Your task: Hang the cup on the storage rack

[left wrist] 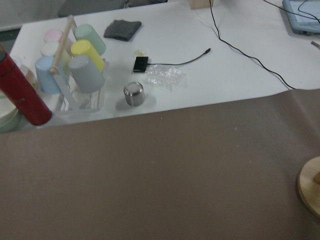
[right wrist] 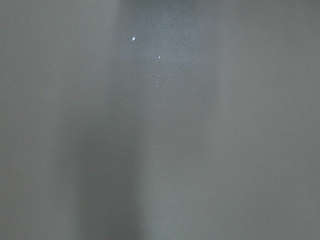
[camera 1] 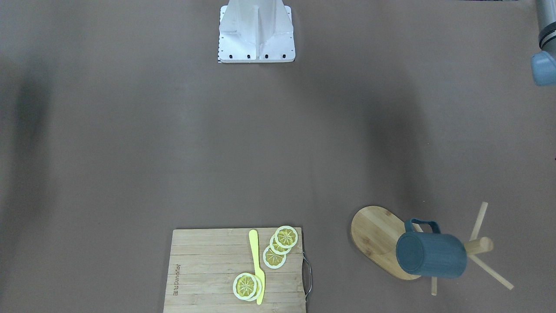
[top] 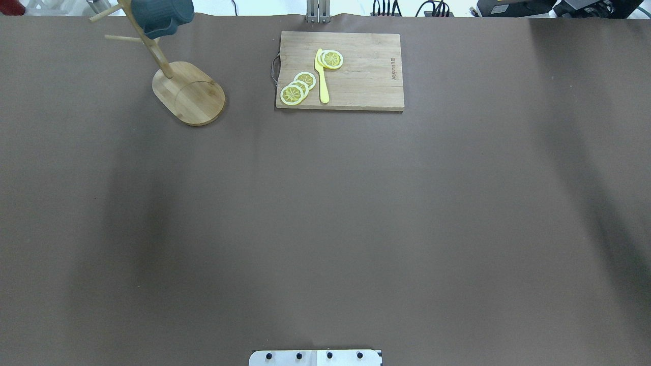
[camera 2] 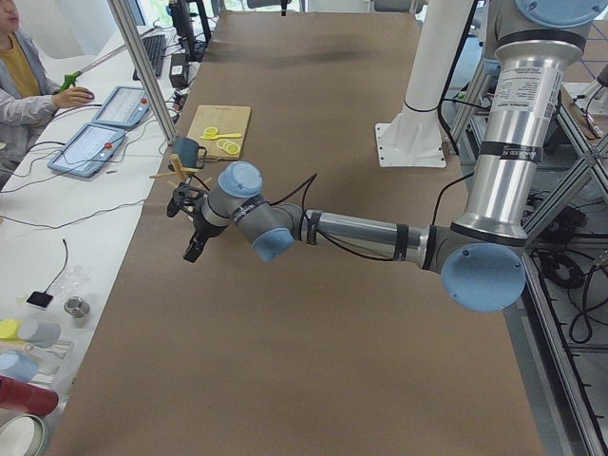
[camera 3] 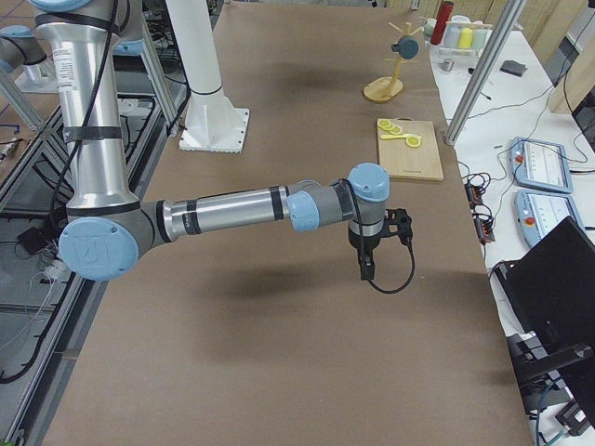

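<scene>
- At the table's far left corner, we found the cup (camera 1: 430, 256) hanging on its side from a peg of the storage rack (camera 1: 373, 230), its long axis near level.
- Our left gripper (camera 2: 193, 249) hung just beside the rack, far nearer than the right gripper (camera 3: 366, 268). Both stood open.
- Burned-in lettering on the cutting board (camera 1: 208, 269) was too small to read.
</scene>
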Robot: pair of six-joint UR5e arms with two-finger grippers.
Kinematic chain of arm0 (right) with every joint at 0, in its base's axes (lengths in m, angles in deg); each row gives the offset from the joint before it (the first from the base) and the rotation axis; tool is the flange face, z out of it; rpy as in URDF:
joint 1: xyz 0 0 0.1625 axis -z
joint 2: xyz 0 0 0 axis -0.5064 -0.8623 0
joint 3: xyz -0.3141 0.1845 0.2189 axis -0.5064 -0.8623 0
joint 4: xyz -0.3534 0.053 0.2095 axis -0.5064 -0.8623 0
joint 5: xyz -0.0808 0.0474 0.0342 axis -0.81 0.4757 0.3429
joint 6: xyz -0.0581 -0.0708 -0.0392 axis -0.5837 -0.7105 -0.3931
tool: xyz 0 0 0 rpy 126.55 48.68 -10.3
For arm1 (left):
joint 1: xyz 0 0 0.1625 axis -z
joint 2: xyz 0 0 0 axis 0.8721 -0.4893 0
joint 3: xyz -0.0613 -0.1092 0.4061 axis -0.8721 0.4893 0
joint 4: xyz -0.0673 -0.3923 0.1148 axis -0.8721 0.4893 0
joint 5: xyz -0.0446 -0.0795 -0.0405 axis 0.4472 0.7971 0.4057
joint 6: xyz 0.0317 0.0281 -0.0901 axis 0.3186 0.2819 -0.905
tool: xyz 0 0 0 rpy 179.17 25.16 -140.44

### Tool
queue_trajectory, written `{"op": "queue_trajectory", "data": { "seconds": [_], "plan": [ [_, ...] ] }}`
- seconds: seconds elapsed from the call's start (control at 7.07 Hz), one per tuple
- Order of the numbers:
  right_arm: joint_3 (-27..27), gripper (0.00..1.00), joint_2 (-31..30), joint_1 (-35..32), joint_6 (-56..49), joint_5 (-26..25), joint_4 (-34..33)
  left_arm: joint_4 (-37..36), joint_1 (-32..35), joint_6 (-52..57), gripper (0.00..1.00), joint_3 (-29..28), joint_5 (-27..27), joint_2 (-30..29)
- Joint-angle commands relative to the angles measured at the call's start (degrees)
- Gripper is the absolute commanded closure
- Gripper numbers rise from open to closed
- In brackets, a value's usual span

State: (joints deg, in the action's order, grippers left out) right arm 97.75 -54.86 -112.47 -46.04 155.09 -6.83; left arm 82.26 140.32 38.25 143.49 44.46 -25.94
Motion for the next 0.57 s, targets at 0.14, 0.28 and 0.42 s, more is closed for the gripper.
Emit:
{"op": "queue_trajectory", "data": {
  "seconds": [0.14,0.28,0.42],
  "plan": [
    [-0.4,0.0,-0.4,0.0,0.0,0.1,0.0,-4.2,3.9,0.2,0.03,0.6,16.4,4.4],
    [-0.5,0.0,-0.8,0.0,0.0,0.1,0.0,-4.2,3.8,1.2,0.03,2.7,16.4,7.8],
    [-0.5,0.0,-0.9,0.0,0.0,0.1,0.0,-4.2,3.8,4.4,0.03,3.4,16.5,10.3]
  ]
}}
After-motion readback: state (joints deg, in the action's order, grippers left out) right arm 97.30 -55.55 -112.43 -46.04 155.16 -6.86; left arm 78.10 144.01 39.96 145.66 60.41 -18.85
